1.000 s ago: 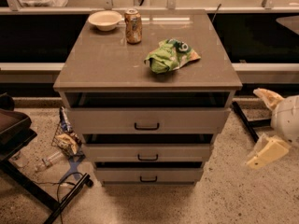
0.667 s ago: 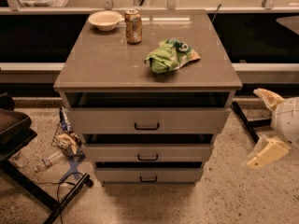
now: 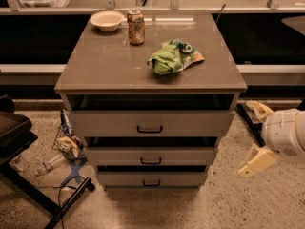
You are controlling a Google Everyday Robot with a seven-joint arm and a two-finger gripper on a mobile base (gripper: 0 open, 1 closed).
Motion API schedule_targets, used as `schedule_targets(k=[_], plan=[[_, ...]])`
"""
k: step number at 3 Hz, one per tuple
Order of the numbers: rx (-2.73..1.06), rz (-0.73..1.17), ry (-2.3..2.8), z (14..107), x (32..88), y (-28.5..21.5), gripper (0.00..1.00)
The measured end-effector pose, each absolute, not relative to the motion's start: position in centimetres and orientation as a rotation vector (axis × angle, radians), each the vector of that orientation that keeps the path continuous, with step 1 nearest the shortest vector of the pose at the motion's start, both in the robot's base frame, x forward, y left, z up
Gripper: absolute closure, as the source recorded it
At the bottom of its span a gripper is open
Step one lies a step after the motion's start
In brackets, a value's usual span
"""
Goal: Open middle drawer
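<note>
The middle drawer (image 3: 190,156) is a low grey-beige front with a small dark bar handle (image 3: 151,161) at its centre, in the cabinet (image 3: 109,66) between a taller top drawer (image 3: 105,124) and a narrower lowest drawer (image 3: 119,179). A dark gap shows above its front. My gripper (image 3: 248,138) hangs to the right of the cabinet, at about the middle drawer's height and well apart from it. Its two pale fingers (image 3: 256,160) are spread wide with nothing between them.
On the cabinet top lie a green chip bag (image 3: 172,56), a soda can (image 3: 136,26) and a white bowl (image 3: 107,20). Litter and a wire basket (image 3: 68,144) lie on the floor at the left, beside a dark stand (image 3: 19,137). A counter runs behind.
</note>
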State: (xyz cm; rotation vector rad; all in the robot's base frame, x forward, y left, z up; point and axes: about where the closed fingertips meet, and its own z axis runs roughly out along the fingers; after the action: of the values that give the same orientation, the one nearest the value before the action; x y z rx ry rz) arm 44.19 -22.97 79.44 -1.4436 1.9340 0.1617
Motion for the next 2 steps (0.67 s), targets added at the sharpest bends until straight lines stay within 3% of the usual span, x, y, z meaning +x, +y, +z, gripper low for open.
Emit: schedule_targets(k=[2], plan=[[-1.336,0.288,1.900,70.1,46.0,-21.8,0.00]])
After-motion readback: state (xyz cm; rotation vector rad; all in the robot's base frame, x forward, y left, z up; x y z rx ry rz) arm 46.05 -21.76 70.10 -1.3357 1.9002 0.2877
